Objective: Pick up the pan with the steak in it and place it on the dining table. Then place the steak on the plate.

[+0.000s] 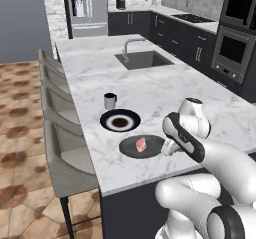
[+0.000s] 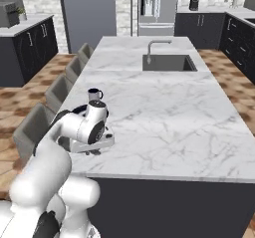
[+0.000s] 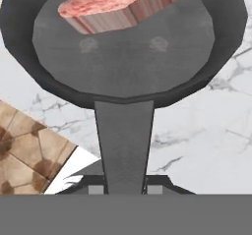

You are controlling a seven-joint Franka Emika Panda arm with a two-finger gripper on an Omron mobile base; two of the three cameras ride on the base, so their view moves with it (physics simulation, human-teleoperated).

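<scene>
Table: dining table spreads its white veined marble top across both base views, its sink at the far end and grey stools along one long side.
Pan: pan sits near the table's near edge, just in front of the plate; whether its base rests on the marble or is a touch above it cannot be told. Its long handle runs straight back toward the hand.
Plate: plate lies flat just beyond the pan, apart from it, with a small grey mug standing just behind.
Steak: steak lies inside the pan, on the half away from the handle.
Gripper: gripper has its jaws drawn narrow on the pan's handle, one finger tip on each side of its end.
Step in hand: judging by where the pan is, its lifting from the table is about to begin; the steak has not been touched.
Next move calls for: keeping hold of the handle, lifting the pan, then tilting it toward the plate to tip the small steak onto the plate.
</scene>
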